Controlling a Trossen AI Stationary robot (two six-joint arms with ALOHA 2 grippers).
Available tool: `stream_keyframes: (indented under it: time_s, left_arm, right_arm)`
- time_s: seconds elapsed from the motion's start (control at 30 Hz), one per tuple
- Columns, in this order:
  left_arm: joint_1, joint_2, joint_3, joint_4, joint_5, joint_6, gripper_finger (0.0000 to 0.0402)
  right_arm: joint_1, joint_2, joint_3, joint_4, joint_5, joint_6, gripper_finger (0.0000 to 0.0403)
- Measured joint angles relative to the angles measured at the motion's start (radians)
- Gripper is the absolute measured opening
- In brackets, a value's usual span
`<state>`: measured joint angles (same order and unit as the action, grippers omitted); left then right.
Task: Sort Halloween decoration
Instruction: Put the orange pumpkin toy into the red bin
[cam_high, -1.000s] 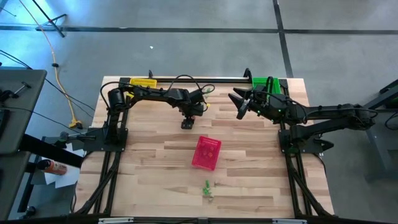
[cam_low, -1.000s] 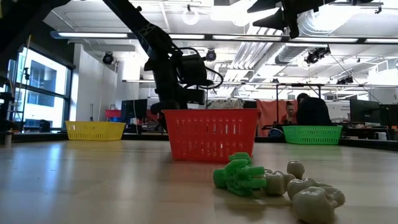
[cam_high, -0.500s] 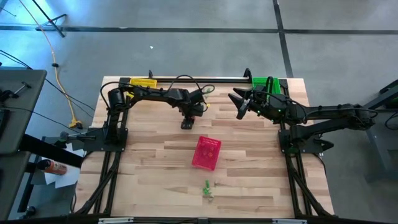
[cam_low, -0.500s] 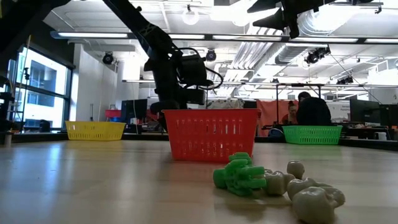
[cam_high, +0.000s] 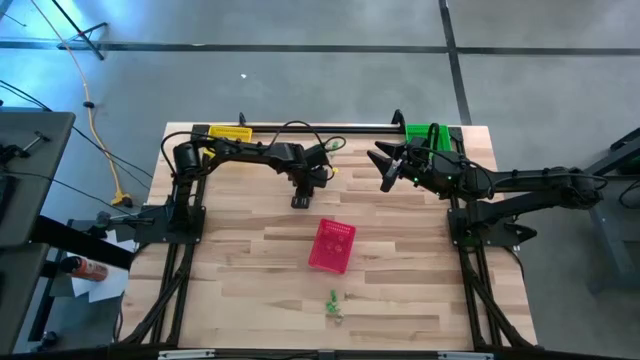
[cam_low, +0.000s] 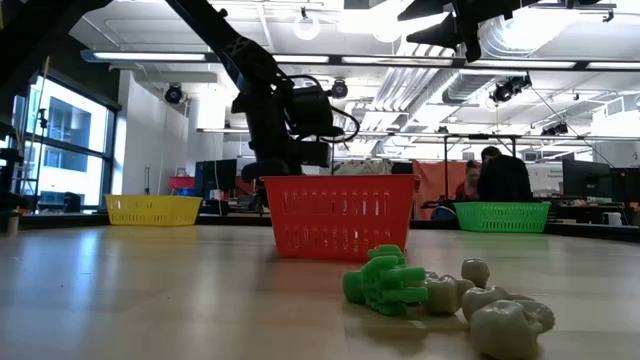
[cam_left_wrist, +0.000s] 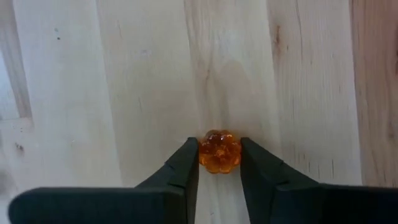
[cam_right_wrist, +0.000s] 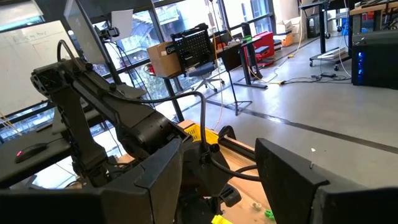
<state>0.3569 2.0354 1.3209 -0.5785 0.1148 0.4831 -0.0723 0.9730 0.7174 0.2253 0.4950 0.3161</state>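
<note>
A tiny orange pumpkin trinket (cam_left_wrist: 219, 151) lies on the wood table between the fingers of my left gripper (cam_left_wrist: 219, 163), which points down at the table's far middle (cam_high: 300, 202). More Halloween decoration, a green trinket (cam_low: 386, 282) and pale ones (cam_low: 503, 317), lies in a small heap near the front edge (cam_high: 334, 305). My right gripper (cam_high: 385, 166) hangs open and holds nothing, high over the far right, with its fingers wide apart (cam_right_wrist: 217, 180). My left gripper pinches the pumpkin trinket between its two fingertips (cam_left_wrist: 186, 163), one on each opposite side of it (cam_left_wrist: 203, 154). The fingers come from above, pointing down. The trinket sits with its underside on the table.
A pink-red mesh basket (cam_high: 332, 245) stands mid-table, in front of my left gripper in the low view (cam_low: 340, 215). A yellow basket (cam_high: 230, 132) sits at the far left and a green basket (cam_high: 424, 134) at the far right. People sit in the room behind.
</note>
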Motion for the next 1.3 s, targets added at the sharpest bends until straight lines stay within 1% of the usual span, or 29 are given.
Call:
stream_keyframes:
  time_s: [0.2,0.33,0.4,0.5,0.67,0.77,0.97,1.17,1.3]
  left_arm:
    - [0.0,0.0,0.008,-0.013,-0.005,-0.026,0.0072]
    - [0.009,-0.004,0.045,-0.1,-0.02,-0.035,0.0076]
    - [0.021,-0.023,0.066,-0.157,-0.028,-0.036,0.0076]
    - [0.041,-0.074,0.087,-0.177,-0.042,-0.039,0.0076]
    - [0.077,-0.19,0.085,-0.192,-0.035,-0.114,0.0075]
    - [0.097,-0.28,0.08,-0.186,0.015,-0.163,0.0075]
    - [0.115,-0.453,0.08,-0.154,0.203,-0.289,0.0075]
    - [0.068,-0.581,0.08,-0.095,0.328,-0.366,0.0076]
    - [-0.003,-0.624,0.08,-0.043,0.34,-0.419,0.0076]
  right_arm:
    - [0.0,0.0,0.0,0.0,0.0,0.0,0.0197]
    - [0.0,0.0,0.0,-0.001,0.0,-0.001,0.0197]
    - [0.0,0.0,0.0,-0.001,0.001,-0.002,0.0197]
    - [0.0,0.0,0.0,-0.004,0.016,-0.003,0.0197]
    - [0.0,0.0,0.0,0.0,0.019,-0.001,0.0197]
    - [0.0,0.0,0.0,0.004,0.019,-0.001,0.0197]
    - [0.0,0.0,0.0,0.012,0.019,0.0,0.0197]
    - [0.0,0.0,0.0,0.012,-0.002,0.0,0.0197]
    - [0.0,-0.005,0.0,0.038,-0.046,0.0,0.0197]
